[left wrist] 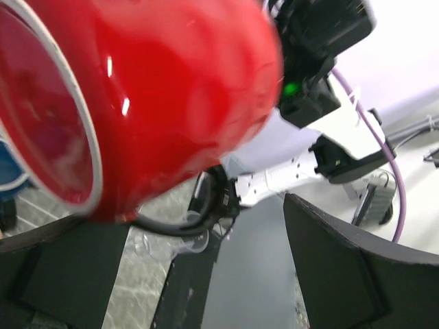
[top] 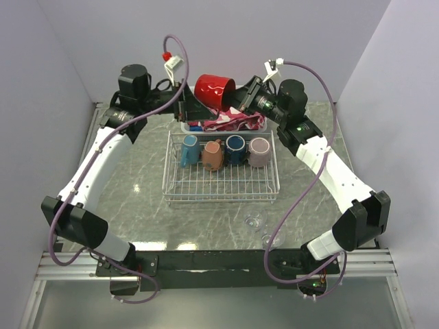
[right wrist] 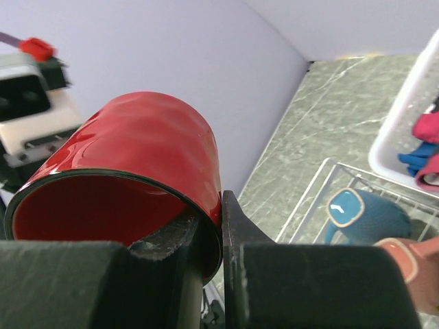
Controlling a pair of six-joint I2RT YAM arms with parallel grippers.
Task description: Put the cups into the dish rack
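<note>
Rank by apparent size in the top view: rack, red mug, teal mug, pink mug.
1. rack
2. red mug, though it is raised nearer the camera, so its lead over the others is unsure
3. teal mug and pink mug look alike; not ranked

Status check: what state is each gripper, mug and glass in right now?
right gripper: shut on the red mug's rim.
left gripper: open, holding nothing.
red mug: lifted, tipped sideways, outside the dish rack.
teal mug, brown mug, navy mug, pink mug: in the dish rack, one row.
clear glasses: on the table, not racked.
</note>
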